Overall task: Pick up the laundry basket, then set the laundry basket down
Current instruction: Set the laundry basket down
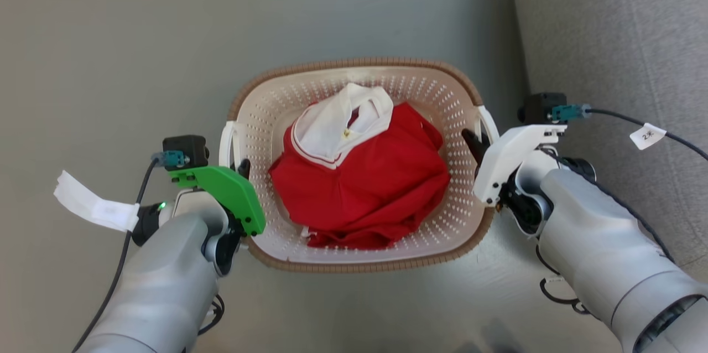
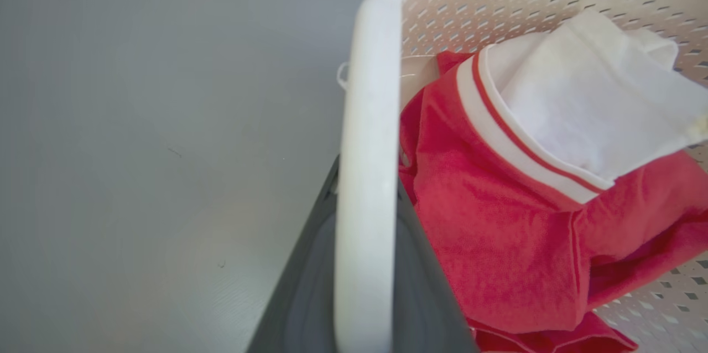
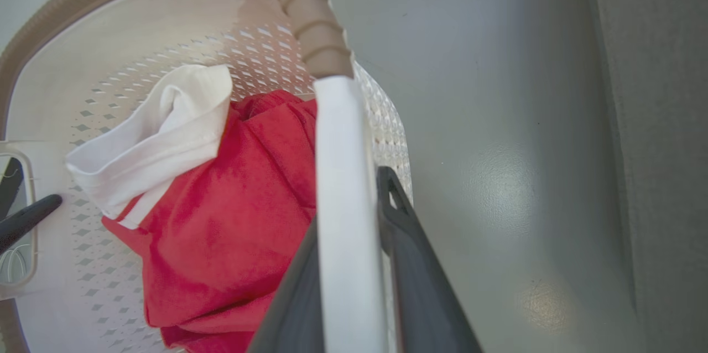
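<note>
The laundry basket (image 1: 442,90), cream and perforated with a brown rim (image 1: 359,61), sits in the middle of the head view with a red and white garment (image 1: 365,176) in it. My left gripper (image 1: 238,167) is at its left white handle (image 1: 225,145). In the left wrist view that handle (image 2: 368,93) runs between the two dark fingers, and the gripper (image 2: 368,176) is shut on it. My right gripper (image 1: 481,145) is at the right handle (image 1: 489,120). The right wrist view shows that gripper (image 3: 348,198) shut on the white handle (image 3: 340,137), one finger on each side.
Grey floor (image 1: 110,37) surrounds the basket. A grey upholstered piece (image 1: 619,37) stands close on the right, just beyond my right arm, and also shows in the right wrist view (image 3: 652,120). Cables with paper tags (image 1: 648,135) hang from both wrists.
</note>
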You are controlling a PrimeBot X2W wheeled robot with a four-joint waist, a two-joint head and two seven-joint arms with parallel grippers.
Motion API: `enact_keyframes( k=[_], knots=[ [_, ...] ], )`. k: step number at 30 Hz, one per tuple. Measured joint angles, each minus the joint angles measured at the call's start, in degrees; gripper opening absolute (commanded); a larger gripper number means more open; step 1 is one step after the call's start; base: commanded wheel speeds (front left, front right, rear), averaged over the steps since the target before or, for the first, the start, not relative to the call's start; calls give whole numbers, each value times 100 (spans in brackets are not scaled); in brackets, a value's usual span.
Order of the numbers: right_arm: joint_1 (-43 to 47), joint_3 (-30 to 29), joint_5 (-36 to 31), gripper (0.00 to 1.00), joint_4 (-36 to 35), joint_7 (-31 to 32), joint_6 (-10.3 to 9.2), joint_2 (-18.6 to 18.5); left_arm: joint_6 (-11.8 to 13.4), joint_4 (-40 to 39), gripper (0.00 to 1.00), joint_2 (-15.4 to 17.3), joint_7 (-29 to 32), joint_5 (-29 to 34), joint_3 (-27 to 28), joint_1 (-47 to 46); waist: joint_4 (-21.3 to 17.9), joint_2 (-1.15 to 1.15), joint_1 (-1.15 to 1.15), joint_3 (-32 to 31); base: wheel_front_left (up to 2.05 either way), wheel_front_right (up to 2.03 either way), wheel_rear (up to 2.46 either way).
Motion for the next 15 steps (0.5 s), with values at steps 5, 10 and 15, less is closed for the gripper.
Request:
enact_keyframes(
  k=[5, 10, 15],
  knots=[
    [-170, 18, -8, 0, -12, -132, 1, -24, 2, -2, 0, 2, -119, -1, 5, -176, 15, 0, 0, 363, 0, 0, 0],
    [-405, 75, -98, 0, -33, -339, 7, -87, 2, -16, 0, 1, -286, 15, 0, -426, 31, 0, 1, 723, 0, 0, 0],
    [-603, 75, -98, 0, -55, -490, 16, -124, 3, -15, 0, 1, -430, 54, 4, -669, 48, 0, 1, 1081, 0, 0, 0]
  ],
)
